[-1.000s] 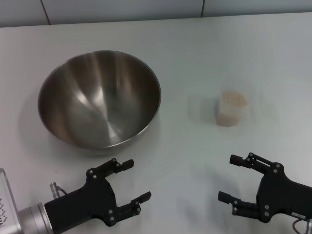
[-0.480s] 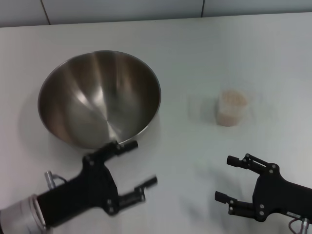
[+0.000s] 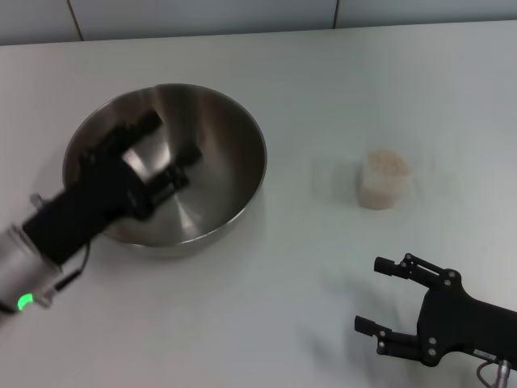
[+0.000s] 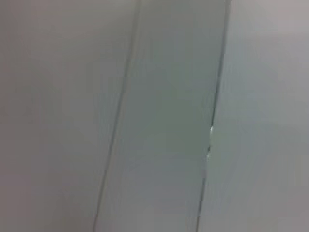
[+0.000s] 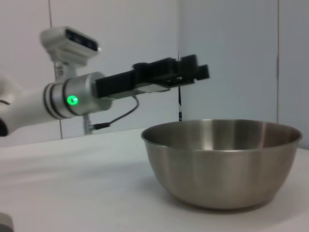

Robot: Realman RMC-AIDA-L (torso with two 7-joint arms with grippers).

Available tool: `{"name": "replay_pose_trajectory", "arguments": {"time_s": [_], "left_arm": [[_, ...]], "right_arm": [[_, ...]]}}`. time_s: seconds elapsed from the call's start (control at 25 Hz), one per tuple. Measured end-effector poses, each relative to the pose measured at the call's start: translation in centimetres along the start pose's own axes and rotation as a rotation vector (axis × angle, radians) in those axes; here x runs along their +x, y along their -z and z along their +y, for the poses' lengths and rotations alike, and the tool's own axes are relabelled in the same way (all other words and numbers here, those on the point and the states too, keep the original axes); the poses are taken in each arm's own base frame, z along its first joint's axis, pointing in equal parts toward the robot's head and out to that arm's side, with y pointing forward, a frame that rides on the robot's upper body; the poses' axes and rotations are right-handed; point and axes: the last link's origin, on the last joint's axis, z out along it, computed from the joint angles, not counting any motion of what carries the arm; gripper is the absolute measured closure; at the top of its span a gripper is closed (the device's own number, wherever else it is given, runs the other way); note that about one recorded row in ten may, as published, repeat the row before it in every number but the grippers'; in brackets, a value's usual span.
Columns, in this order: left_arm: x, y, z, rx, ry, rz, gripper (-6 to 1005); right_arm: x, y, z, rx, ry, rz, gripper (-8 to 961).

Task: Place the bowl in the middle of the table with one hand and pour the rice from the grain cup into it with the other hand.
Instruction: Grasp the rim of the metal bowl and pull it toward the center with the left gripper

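Observation:
The steel bowl (image 3: 230, 158) stands on the left part of the table (image 3: 339, 81). My left gripper (image 3: 171, 139) hovers open over the bowl's inside, holding nothing. The right wrist view shows the bowl (image 5: 222, 164) from the side, with the left gripper (image 5: 195, 72) in the air above its rim. The grain cup (image 3: 380, 186) stands upright on the right, filled with rice (image 3: 386, 163). My right gripper (image 3: 370, 295) is open near the front right edge, short of the cup and empty. Only a blurred wall shows in the left wrist view.
A wall with panel seams (image 3: 202, 16) runs behind the table. The left arm's body with a green light (image 5: 72, 100) stretches over the table's left side. Bare tabletop lies between bowl and cup.
My left gripper has lifted from the table's front edge and swung up over the bowl. The right gripper has barely shifted. Bowl and cup have not moved.

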Motion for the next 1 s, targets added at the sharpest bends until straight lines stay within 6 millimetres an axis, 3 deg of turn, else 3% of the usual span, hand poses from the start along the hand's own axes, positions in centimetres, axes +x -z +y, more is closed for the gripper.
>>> {"name": "replay_pose_trajectory", "arguments": {"time_s": [0.28,0.36,0.52,1.0], "left_arm": [[1.0,-1.6,-3.1,0.036,0.03,-0.062,253],[2.0,-3.4,-5.4,0.045,0.05,-0.127,254],[3.3,-4.9,-6.8,0.032,0.048,-0.158,256],[4.8,-7.6,-9.1,0.03,0.032,-0.267,262]], "right_arm": [[-0.1,-0.1,0.0,-0.004,0.003,-0.005,123],[-0.2,-0.1,-0.1,-0.006,0.001,-0.006,123],[-0.2,-0.1,-0.1,-0.007,-0.003,-0.008,123],[-0.1,0.1,0.3,-0.006,-0.014,-0.015,124]]}}
